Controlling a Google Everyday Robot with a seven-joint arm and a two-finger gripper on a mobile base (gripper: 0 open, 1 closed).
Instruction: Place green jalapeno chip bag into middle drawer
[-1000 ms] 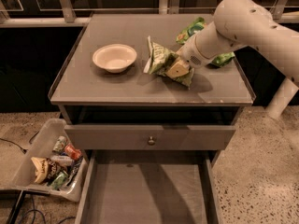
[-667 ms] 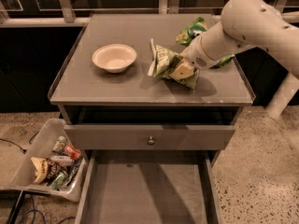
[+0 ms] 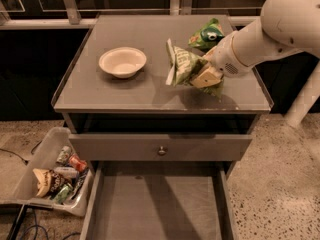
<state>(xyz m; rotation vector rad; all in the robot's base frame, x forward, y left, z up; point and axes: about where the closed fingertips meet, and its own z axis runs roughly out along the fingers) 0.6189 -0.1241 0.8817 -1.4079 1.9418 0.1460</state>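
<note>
1. gripper (image 3: 206,77) over the right part of the cabinet top (image 3: 125,91), clamped on the green jalapeno chip bag (image 3: 184,66); bag tilted, white seal leftward.
2. bag judged light, soft, slick foil, chips fragile: pinch the crumpled body gently.
3. middle drawer (image 3: 155,209) open below, well apart from the bag.

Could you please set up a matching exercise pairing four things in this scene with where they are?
1 green jalapeno chip bag
2 bowl
3 middle drawer
4 bright green bag

A pulled open, below the cabinet top
B back right, behind the arm
C held by the gripper, right of centre
D left on that top

Pairs: 1-C, 2-D, 3-A, 4-B
</note>
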